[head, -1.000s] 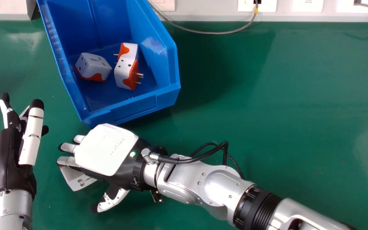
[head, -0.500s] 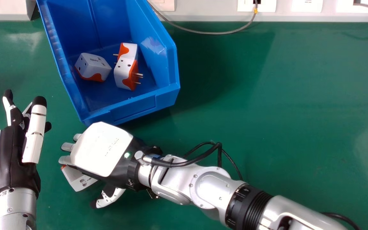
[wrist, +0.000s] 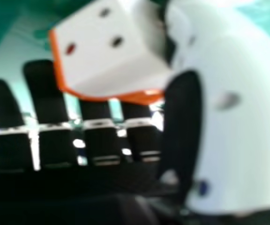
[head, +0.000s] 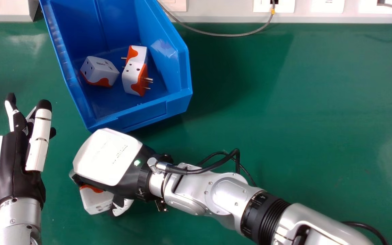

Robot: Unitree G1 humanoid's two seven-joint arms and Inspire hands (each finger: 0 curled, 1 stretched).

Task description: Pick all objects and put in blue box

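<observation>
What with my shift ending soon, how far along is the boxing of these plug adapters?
Three adapters already lie in the blue box. A fourth adapter is in the curled right hand, outside the box. From what shows, putting that one in is what's left.

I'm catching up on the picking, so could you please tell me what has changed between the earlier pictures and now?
The right hand has curled its fingers and closed with its thumb on the loose adapter, which has turned and shifted slightly right and toward the robot. The left hand has drifted slightly right and forward, empty. The blue box and the adapters inside stayed put.
</observation>
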